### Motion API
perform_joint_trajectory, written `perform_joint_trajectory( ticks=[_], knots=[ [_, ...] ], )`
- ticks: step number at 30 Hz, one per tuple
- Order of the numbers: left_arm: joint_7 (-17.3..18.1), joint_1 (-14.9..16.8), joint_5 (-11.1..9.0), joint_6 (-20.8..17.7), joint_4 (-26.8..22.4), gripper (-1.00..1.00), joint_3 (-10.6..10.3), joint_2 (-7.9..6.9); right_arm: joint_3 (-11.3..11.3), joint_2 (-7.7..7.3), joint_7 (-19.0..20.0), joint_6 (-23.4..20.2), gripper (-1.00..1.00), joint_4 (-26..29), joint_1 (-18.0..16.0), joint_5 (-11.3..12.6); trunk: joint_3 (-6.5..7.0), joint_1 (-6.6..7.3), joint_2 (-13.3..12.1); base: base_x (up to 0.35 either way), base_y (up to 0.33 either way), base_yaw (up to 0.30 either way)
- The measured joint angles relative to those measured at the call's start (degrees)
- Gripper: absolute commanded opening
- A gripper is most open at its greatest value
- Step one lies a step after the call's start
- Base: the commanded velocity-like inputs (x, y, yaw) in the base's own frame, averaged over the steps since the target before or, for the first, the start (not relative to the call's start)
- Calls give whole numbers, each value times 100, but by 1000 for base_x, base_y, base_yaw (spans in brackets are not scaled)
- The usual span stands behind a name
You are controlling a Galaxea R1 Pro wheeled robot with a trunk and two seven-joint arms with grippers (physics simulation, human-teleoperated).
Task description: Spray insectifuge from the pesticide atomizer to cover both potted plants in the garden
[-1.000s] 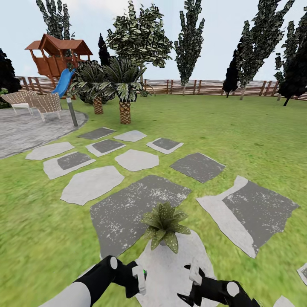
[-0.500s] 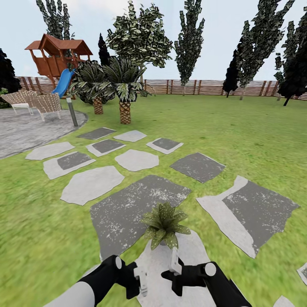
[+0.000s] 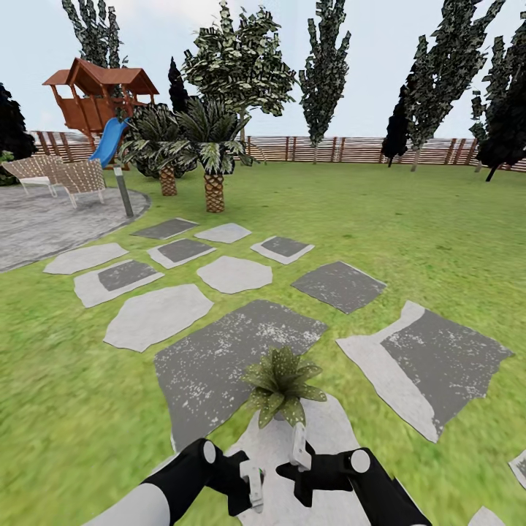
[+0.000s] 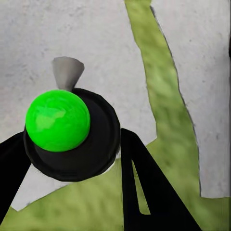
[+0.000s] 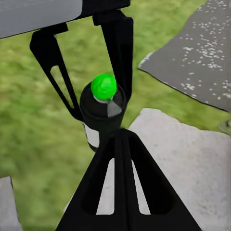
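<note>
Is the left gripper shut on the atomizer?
Yes. In the left wrist view the left gripper's fingers flank the atomizer's black body; the right wrist view shows the same.

Wooden playhouse [image 3: 98,98], blue slide [image 3: 109,141], wicker chairs [image 3: 79,180]

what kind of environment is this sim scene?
A simulated back garden, most likely: lawn crossed by stepping stones, a wooden slat fence at the back, and a playhouse with a blue slide beside palms.
</note>
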State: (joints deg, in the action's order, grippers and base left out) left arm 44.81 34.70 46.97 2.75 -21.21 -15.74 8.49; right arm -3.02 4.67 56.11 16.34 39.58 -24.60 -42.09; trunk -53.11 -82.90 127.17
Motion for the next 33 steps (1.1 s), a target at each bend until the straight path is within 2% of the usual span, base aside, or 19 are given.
perform_joint_trajectory(
  ticks=[4,7,9,15,26,33],
  knots=[
    [39,0,-48,10,17,-100,0,3,0,0,-3,0,-100,0,1,0,0,0,0,0,0,0],
    [284,0,-81,5,18,-100,0,11,0,0,-6,0,-100,0,1,0,0,0,0,0,0,0],
    [323,0,-144,9,12,-100,2,30,0,0,-8,0,-100,0,1,-2,0,0,0,0,0,0],
    [336,0,-209,89,7,-100,-6,110,0,0,-12,0,-100,0,1,-9,0,0,0,0,0,0],
    [337,0,-434,122,-16,-100,-10,143,0,0,-12,0,-100,0,1,-7,0,0,0,0,0,0],
    [342,-1,-456,239,-18,-100,-6,144,0,0,-12,0,-100,0,1,-9,0,0,0,0,0,0]
  ],
)
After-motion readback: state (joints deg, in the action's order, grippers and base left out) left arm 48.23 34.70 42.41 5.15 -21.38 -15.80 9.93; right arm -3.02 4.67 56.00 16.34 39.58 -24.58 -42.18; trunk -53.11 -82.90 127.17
